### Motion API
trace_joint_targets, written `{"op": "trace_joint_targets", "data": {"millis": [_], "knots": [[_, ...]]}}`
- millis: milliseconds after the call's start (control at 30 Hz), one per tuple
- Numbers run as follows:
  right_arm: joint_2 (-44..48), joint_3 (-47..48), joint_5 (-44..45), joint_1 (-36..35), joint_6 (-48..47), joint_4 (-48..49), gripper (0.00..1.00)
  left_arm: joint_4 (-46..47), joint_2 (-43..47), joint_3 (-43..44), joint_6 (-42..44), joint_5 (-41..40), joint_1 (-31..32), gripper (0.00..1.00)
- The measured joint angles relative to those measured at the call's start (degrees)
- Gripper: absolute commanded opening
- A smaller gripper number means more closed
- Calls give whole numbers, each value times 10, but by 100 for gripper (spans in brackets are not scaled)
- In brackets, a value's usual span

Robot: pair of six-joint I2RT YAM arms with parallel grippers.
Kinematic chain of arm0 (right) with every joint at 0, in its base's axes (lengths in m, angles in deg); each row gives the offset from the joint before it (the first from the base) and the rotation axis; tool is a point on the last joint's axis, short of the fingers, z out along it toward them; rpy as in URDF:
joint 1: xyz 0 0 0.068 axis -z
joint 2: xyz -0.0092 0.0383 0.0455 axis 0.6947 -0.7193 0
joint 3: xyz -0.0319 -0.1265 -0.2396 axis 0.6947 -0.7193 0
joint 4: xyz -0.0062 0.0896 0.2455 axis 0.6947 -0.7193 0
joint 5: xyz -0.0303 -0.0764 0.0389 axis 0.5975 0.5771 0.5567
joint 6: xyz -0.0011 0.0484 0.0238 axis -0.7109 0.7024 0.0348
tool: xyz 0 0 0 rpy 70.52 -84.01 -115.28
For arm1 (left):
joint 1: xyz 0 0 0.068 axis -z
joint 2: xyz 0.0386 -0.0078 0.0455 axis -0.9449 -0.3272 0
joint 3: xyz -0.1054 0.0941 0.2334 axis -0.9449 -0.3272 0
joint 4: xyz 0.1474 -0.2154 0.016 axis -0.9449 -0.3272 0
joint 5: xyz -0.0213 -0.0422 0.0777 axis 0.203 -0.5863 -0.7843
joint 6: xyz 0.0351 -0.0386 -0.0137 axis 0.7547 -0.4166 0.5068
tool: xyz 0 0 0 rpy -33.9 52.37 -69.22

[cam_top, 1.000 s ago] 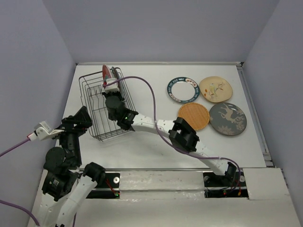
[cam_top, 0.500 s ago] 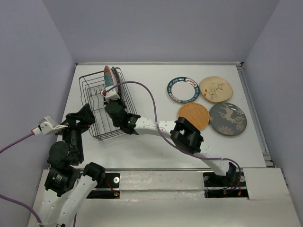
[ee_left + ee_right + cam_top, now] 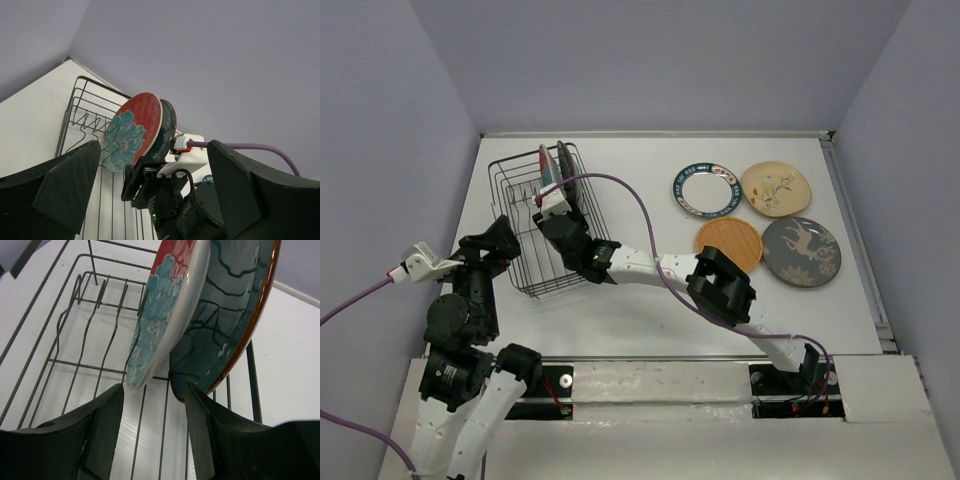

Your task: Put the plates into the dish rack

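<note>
The dish rack (image 3: 532, 262) of dark wire stands at the table's left. At its far end two plates stand on edge, a red-and-teal floral one (image 3: 545, 160) leaning on a dark teal one (image 3: 563, 162). My right gripper (image 3: 547, 186) reaches into the rack just below them. In the right wrist view it (image 3: 154, 387) is open, and the floral plate's rim (image 3: 170, 305) and the teal plate (image 3: 225, 325) hang free just beyond its fingertips. My left gripper (image 3: 496, 240) is raised beside the rack's left side, wide open (image 3: 155, 145) and holding nothing.
On the table's right lie a white plate with a dark patterned rim (image 3: 705, 190), a cream floral plate (image 3: 775, 188), an orange woven-look plate (image 3: 729, 246) and a grey deer plate (image 3: 801, 251). A purple cable (image 3: 640, 200) arcs over the right arm. Walls enclose the table.
My right gripper has opened and let go of the red-and-teal plate, which now leans on the teal plate in the rack. The left arm has shifted slightly.
</note>
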Motion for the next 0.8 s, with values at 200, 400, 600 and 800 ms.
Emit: {"op": "trace_joint_targets", "data": {"millis": [200,400,600,800], "knots": [[1,14,-1,0,10,-19,67,3,0,0,0,4,-3,99],[66,-57,-38,0,51,-49,81,8,-11,0,2,14,-3,99],[257,-187,-103,0,99,-68,83,7,-34,0,11,38,-3,99],[537,-453,-149,56,223,-62,59,-14,-48,0,20,83,-3,99]]}}
